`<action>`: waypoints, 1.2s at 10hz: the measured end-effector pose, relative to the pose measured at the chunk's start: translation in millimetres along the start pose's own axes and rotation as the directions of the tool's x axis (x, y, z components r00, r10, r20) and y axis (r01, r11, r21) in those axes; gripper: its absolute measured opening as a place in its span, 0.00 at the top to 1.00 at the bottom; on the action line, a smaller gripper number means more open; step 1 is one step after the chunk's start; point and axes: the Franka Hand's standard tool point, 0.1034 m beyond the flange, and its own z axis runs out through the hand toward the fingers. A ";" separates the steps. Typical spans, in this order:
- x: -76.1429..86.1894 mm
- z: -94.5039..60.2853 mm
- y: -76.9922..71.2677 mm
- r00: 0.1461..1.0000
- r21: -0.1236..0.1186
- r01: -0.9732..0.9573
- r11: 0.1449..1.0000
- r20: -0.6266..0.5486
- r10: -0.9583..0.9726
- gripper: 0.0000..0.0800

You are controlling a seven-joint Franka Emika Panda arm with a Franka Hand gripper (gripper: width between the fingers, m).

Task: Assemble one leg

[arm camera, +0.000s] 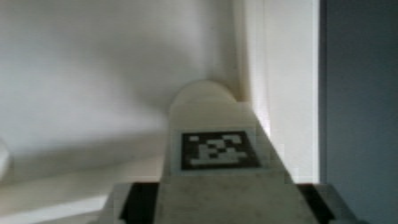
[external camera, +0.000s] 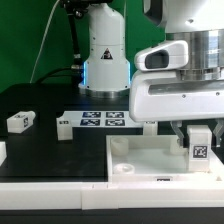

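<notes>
Leg (external camera: 199, 147) clamped between gripper (external camera: 199, 133) jaws, upright over white panel (external camera: 135, 160) corner. Judged light, rigid, smooth plastic; flat side faces offer best hold.

— What lies behind the black table (external camera: 40, 110)?
— A green wall (external camera: 30, 40), with one pale and one dark cable (external camera: 45, 45) hanging before it.
— And the light?
— Bright and even; the table's surface looks matte.
</notes>
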 end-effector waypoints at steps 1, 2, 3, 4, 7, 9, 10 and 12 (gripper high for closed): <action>0.4 0.1 1.2 0.985 0.006 -0.173 0.985 0.002 0.173 0.64; 0.0 0.3 1.2 0.961 0.003 -0.278 0.961 0.002 0.278 0.64; -0.2 0.5 1.2 0.907 0.002 -0.422 0.907 0.000 0.422 0.64; -1.3 1.1 -0.3 0.857 -0.001 -0.515 0.857 -0.007 0.515 0.64; -1.1 1.0 0.1 0.729 0.001 -0.685 0.729 -0.008 0.685 0.64; -1.2 1.1 0.1 0.730 0.001 -0.683 0.730 -0.008 0.683 0.60; -1.2 1.1 0.1 0.740 0.001 -0.673 0.740 -0.008 0.673 0.60; -0.7 0.6 -0.2 0.856 -0.002 -0.517 0.856 -0.011 0.517 0.37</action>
